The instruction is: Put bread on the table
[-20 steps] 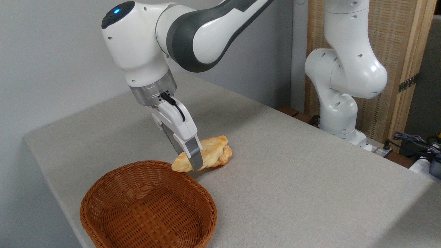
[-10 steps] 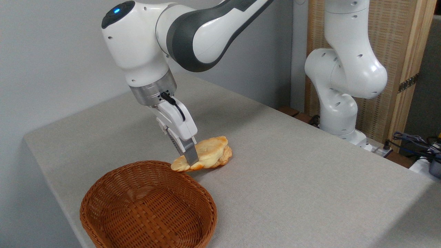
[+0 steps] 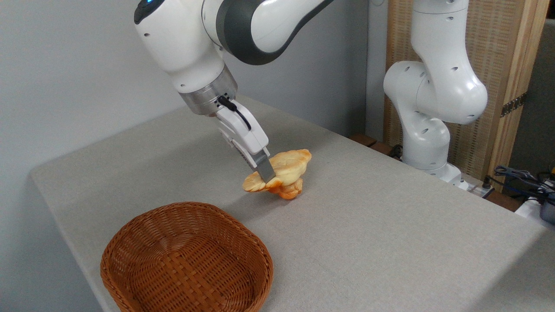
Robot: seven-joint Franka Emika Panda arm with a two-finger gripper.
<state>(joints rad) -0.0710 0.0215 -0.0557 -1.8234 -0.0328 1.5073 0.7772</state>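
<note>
Beyond the bare basket [image 3: 186, 260], pincer-gripped bread [image 3: 288, 167].

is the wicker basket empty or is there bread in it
Empty. The basket shows only its bare woven bottom. The bread is outside it, over the table, gripped in the hand.

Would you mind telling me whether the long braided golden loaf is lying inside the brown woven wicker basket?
No, the braided golden loaf is held in the gripper over the grey-beige table, well apart from the empty wicker basket.
</note>
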